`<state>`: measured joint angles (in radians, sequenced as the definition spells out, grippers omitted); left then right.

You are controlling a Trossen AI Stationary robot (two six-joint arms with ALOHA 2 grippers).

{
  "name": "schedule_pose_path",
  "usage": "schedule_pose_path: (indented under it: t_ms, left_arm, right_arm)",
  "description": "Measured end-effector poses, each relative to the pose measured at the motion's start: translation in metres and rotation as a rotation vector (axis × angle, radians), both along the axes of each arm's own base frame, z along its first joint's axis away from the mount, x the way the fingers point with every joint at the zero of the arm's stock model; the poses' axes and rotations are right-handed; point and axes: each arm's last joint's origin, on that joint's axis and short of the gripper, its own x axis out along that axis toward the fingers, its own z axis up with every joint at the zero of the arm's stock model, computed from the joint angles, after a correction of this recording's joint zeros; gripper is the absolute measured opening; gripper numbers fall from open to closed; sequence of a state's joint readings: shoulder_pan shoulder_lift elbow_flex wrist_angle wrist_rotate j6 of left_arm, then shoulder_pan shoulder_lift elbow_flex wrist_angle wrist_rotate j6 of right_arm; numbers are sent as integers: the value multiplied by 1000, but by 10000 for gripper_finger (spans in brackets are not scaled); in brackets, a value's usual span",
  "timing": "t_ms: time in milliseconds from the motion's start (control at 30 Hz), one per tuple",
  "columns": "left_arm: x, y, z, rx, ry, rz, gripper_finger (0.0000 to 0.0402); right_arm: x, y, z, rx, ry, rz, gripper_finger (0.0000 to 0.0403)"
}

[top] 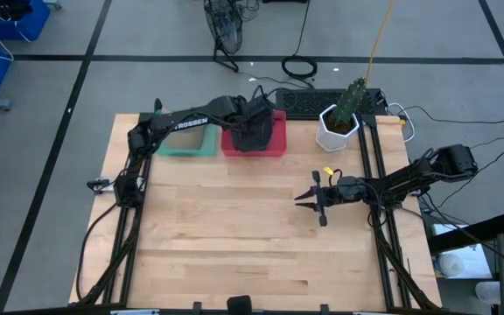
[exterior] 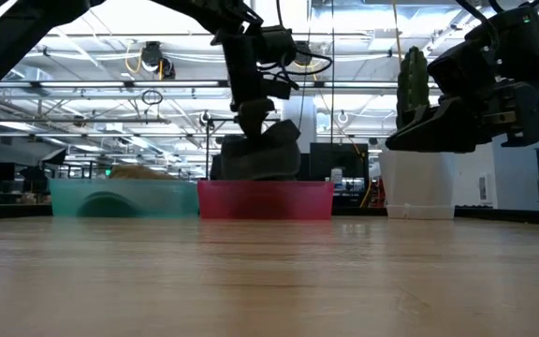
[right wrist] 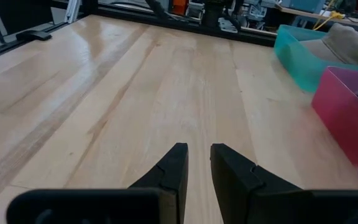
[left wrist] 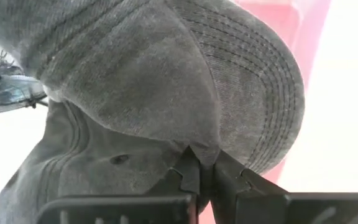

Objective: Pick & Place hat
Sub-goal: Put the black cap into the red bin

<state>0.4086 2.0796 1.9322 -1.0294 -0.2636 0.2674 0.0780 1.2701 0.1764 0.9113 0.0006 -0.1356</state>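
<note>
Left gripper (top: 254, 131) is over the red bin (top: 276, 145) at the far edge of the table (top: 234, 236), clenched on a dark grey hat (top: 256, 133). In the left wrist view the fingertips (left wrist: 194, 174) are pinched together on the hat (left wrist: 166, 81) fabric just under the brim. From table level the hat (exterior: 262, 154) sits in or just above the red bin (exterior: 265, 199), bulging over its rim; can't tell whether it rests on the bin floor. Left gripper (exterior: 255, 117) comes down onto it from above.

Teal bin (top: 186, 146) is just left of the red one, touching or nearly so. Something tan lies inside the teal bin (right wrist: 303, 56); can't tell what.

White pot (top: 335, 131) with a cactus (top: 351, 101) stands right of the red bin, near the far edge.

Right gripper (top: 307, 199) waits right of centre, above bare wood, well apart from the bins. Its fingers (right wrist: 179, 168) stand slightly apart with nothing between them.
</note>
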Motion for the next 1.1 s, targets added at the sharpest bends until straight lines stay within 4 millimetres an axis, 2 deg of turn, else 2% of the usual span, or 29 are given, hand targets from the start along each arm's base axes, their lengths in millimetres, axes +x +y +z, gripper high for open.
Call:
schedule_pose_path:
  t_ms: [133,400,633,900,1100]
  left_arm:
    - [-2,1,-6,-8,17,5,11]
    - [4,1,-19,11,-35,6,67]
    - [6,-9,-21,82,10,-8,94]
    - [0,-27,9,205,4,-22,112]
    - [-21,-42,57,226,-145,54,113]
  right_arm:
    - [0,0,0,0,3,0,59]
    - [0,0,0,0,4,1,59]
    - [0,0,0,-5,4,2,59]
    - [0,0,-1,-7,5,2,59]
    - [0,0,-1,10,6,-5,59]
